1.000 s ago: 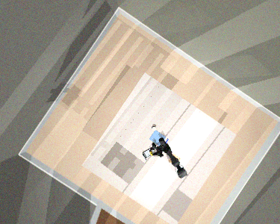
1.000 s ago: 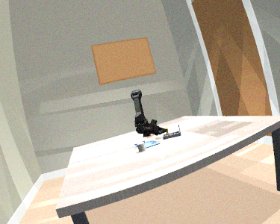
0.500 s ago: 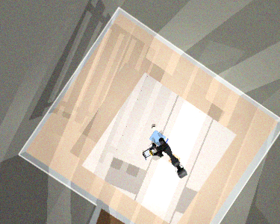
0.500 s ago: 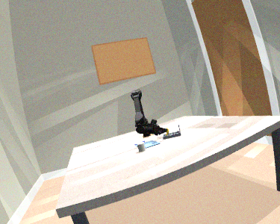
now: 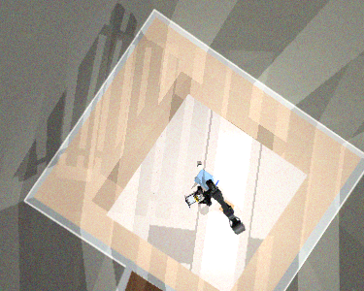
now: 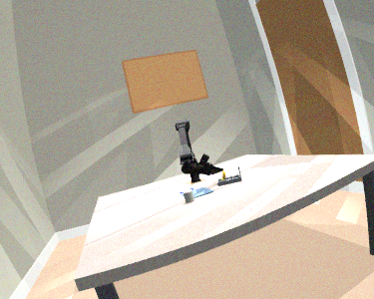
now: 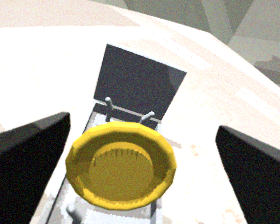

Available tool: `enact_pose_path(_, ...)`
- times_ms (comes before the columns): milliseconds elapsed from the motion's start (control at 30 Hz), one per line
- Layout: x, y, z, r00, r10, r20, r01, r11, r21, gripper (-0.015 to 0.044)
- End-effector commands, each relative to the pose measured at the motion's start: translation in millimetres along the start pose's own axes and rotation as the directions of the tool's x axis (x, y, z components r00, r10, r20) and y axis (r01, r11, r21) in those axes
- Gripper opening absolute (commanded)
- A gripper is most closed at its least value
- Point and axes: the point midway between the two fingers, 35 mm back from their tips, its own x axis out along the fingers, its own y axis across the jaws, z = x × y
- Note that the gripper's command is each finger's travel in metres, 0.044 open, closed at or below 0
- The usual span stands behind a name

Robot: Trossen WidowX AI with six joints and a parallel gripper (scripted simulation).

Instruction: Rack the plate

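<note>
The yellow plate (image 7: 120, 167) (image 6: 223, 174) appears in the wrist view with its hollow face toward the camera. It appears to stand on edge in the dish rack (image 7: 140, 80) (image 6: 230, 180) (image 5: 190, 200), leaning somewhat. The rack has a dark end panel and thin grey rails; the plate hides most of the rails around it, so its exact slot cannot be told. My gripper (image 7: 145, 126) (image 6: 221, 170) is open and empty. Its black fingers stand at either side of the plate in the wrist view, with a gap to it on both sides.
A blue flat piece (image 5: 204, 177) (image 6: 202, 192) lies beside the arm on the pale table (image 6: 152, 229). A small grey cup (image 6: 188, 196) stands near it. An orange item (image 5: 227, 205) lies beside the arm.
</note>
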Motion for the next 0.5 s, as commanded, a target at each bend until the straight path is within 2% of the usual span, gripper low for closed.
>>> enact_pose_path(0,-9.0,-13.0,32.9,1.0,-0.012,0.016,0.013,1.0,-0.014,0.04)
enact_pose_path(133,-22.6,-18.5,83.6,0.999,-0.026,0.04,0.027,0.999,-0.024,0.04)
enact_pose_path(333,-23.2,-21.5,85.6,0.999,-0.027,0.037,0.028,0.999,-0.021,0.04)
enact_pose_path(467,-28.1,-27.9,85.6,0.998,-0.033,-0.047,0.035,0.998,0.053,0.04)
